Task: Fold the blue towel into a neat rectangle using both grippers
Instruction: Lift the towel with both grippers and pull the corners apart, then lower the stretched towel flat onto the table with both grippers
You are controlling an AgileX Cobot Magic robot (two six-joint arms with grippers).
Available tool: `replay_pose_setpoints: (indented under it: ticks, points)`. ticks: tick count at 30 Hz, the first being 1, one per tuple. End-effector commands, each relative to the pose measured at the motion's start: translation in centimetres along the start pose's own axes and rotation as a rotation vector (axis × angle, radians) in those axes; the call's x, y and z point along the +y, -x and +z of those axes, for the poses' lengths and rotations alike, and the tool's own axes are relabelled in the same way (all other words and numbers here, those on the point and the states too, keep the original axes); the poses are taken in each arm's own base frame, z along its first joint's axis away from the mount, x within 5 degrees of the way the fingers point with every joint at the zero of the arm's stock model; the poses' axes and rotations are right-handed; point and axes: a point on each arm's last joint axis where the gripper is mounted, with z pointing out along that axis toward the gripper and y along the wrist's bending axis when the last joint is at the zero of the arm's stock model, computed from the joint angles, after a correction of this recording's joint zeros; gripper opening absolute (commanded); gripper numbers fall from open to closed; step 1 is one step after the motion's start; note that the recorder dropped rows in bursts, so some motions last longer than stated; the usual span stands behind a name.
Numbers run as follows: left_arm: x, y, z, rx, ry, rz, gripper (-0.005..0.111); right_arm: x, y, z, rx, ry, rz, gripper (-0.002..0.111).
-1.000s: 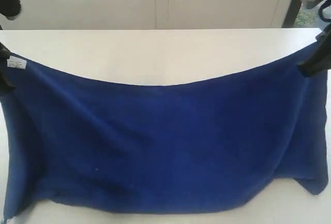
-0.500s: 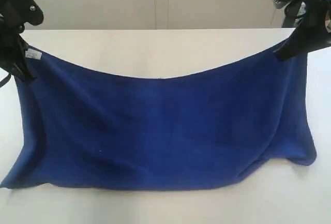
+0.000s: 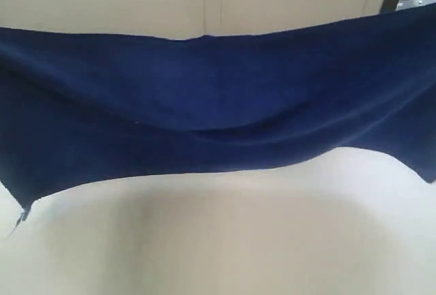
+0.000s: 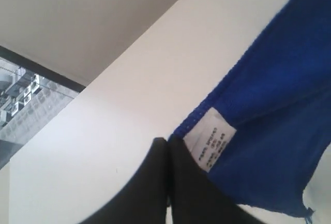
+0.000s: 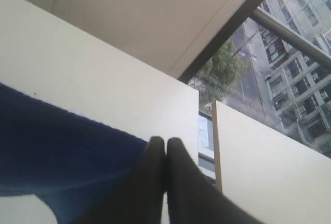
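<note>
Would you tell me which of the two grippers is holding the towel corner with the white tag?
The left gripper: the white tag sits right beside its shut tips on the blue towel; the right gripper pinches a plain edge, no tag.

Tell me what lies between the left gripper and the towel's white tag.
Only a narrow strip of hem of the blue towel. The left wrist view shows it: the left gripper, shut on that corner, sits right beside the white tag.
</note>
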Motion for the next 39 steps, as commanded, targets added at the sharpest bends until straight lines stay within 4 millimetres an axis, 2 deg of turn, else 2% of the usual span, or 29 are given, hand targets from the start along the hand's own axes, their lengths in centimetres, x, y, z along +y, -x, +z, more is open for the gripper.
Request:
replay_pose_setpoints:
  ticks: [1, 4, 7, 11, 13, 15, 18, 21, 24, 27, 33, 39]
  points:
    - [0.1, -0.7, -3.3, -0.084, -0.002, -0.027, 0.000, -1.3, -0.7, -3.8, -0.088, -0.015, 0.022, 0.000]
    - [-0.1, -0.5, -2.2, -0.048, -0.021, -0.022, 0.000, -1.0, -0.7, -3.0, -0.052, -0.008, 0.013, 0.000]
    - [-0.9, 0.1, 1.0, 0.028, -0.068, 0.005, 0.000, 0.2, -0.4, -0.4, 0.028, 0.023, -0.017, 0.000]
    - [-2.2, 0.9, 6.2, 0.123, -0.123, 0.039, 0.000, 3.3, -1.4, 5.3, 0.155, 0.062, -0.092, 0.000]
    - [-2.9, 0.9, 10.3, 0.172, -0.123, 0.040, 0.000, 5.5, -2.8, 9.8, 0.229, 0.053, -0.164, 0.000]
    - [-3.2, 0.4, 13.0, 0.207, -0.123, 0.032, 0.000, 6.8, -3.5, 12.7, 0.269, 0.045, -0.175, 0.000]
    - [-3.6, -0.6, 16.7, 0.247, -0.141, 0.020, 0.000, 8.2, -4.3, 16.3, 0.283, 0.048, -0.194, 0.000]
    - [-3.7, -1.8, 19.5, 0.262, -0.150, 0.007, 0.000, 9.4, -5.1, 18.9, 0.275, 0.063, -0.196, 0.000]
    - [-3.9, -2.9, 21.9, 0.263, -0.157, -0.009, 0.000, 10.3, -6.1, 21.5, 0.295, 0.074, -0.206, 0.000]
    - [-3.9, -3.9, 23.6, 0.255, -0.160, -0.024, 0.000, 10.5, -7.0, 23.9, 0.313, 0.039, -0.216, 0.000]
    - [-3.7, -5.3, 26.6, 0.198, -0.151, -0.061, 0.000, 10.6, -7.9, 27.5, 0.338, 0.013, -0.189, 0.000]
    - [-3.7, -5.9, 29.1, 0.200, -0.158, -0.050, 0.000, 10.3, -9.2, 30.2, 0.393, -0.042, -0.185, 0.000]
